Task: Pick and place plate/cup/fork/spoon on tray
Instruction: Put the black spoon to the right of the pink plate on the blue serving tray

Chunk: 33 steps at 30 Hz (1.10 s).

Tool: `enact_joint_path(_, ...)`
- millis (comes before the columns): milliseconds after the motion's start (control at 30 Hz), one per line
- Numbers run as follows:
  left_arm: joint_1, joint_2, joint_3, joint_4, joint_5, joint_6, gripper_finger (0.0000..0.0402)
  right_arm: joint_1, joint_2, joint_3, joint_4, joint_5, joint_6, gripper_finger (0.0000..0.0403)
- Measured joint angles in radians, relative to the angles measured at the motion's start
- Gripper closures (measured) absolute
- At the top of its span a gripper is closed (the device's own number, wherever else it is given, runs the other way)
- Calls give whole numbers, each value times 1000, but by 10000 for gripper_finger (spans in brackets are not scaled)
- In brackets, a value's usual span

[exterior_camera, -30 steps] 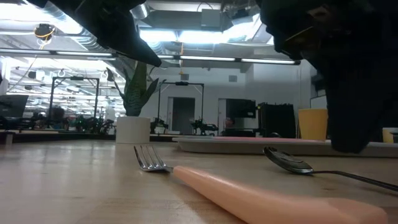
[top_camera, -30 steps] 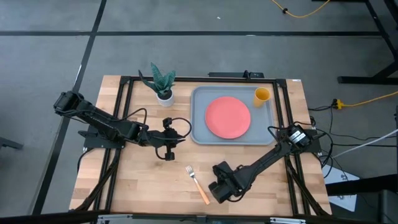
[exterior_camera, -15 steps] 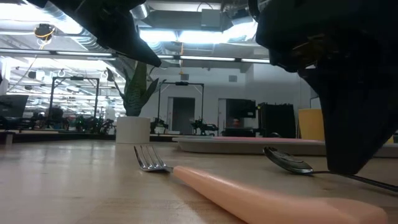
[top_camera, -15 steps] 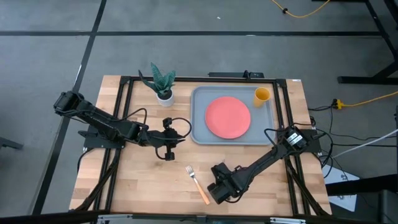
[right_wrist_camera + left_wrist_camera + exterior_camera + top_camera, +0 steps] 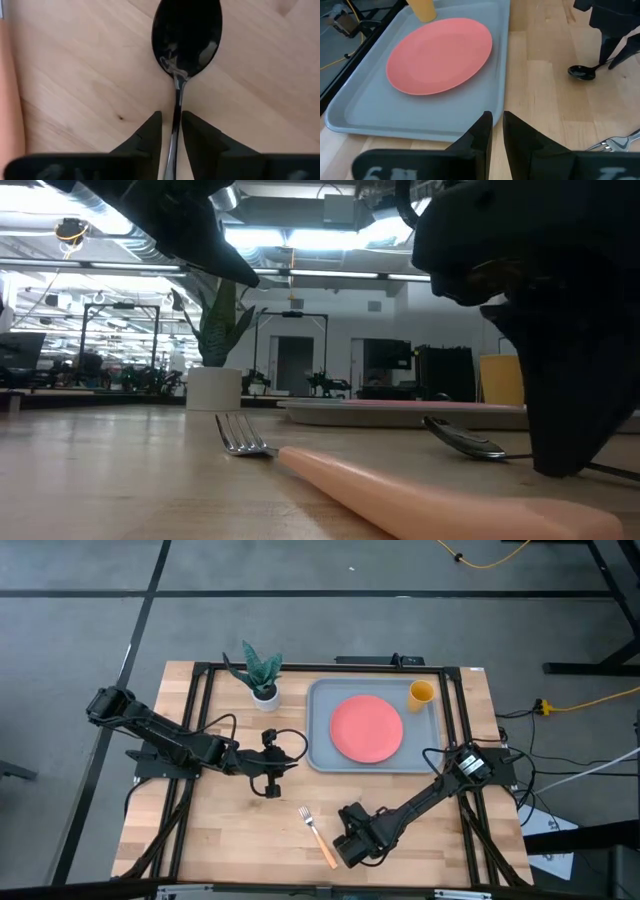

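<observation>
The dark spoon [image 5: 187, 35] lies flat on the wooden table in front of the tray, its bowl also showing in the left wrist view [image 5: 582, 73]. My right gripper [image 5: 171, 117] is down on it at the table's near middle [image 5: 352, 832], still partly open around its handle. The tan-handled fork [image 5: 318, 836] lies on the table just left of it. The coral plate [image 5: 367, 728] and yellow cup [image 5: 421, 692] rest on the blue-grey tray [image 5: 318, 755]. My left gripper [image 5: 268, 788] is shut and empty, left of the tray. My right gripper has the spoon's thin handle [image 5: 175, 102] between its two fingers, not yet pinched, just behind the bowl. The fingers come from above, pointing down, one on each side of the handle. The spoon lies flat on the table, and the fingertips [image 5: 560, 470] reach down to the wood.
A small white pot with a green plant [image 5: 262, 675] stands at the far left of the tray. The fork's handle [image 5: 400, 490] lies close beside the right gripper. A black frame runs around the table's edges.
My right gripper has gone down to the table over the spoon's handle. The spoon and fork have stayed where they were.
</observation>
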Motion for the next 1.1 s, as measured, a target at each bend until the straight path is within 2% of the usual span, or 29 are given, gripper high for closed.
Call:
enact_joint_path(200,0,0,0,0,0,0,363,0,2,-2,-13,-1,-32,390)
enact_joint_path(500,0,0,0,0,0,0,363,-20,-32,-7,-40,-16,-133,399)
enact_joint_path(633,0,0,0,0,0,0,363,-27,-122,-7,-151,73,-192,400)
enact_joint_path(733,0,0,0,0,0,0,363,-27,-197,-7,-347,115,-158,401)
enact_joint_path(900,0,0,0,0,0,0,363,-27,-319,-8,-637,190,2,401)
enact_joint_path(1000,0,0,0,0,0,0,363,-38,-379,-53,-667,242,67,401)
enact_joint_path(1100,0,0,0,0,0,0,363,-76,-462,-158,-617,280,70,401)
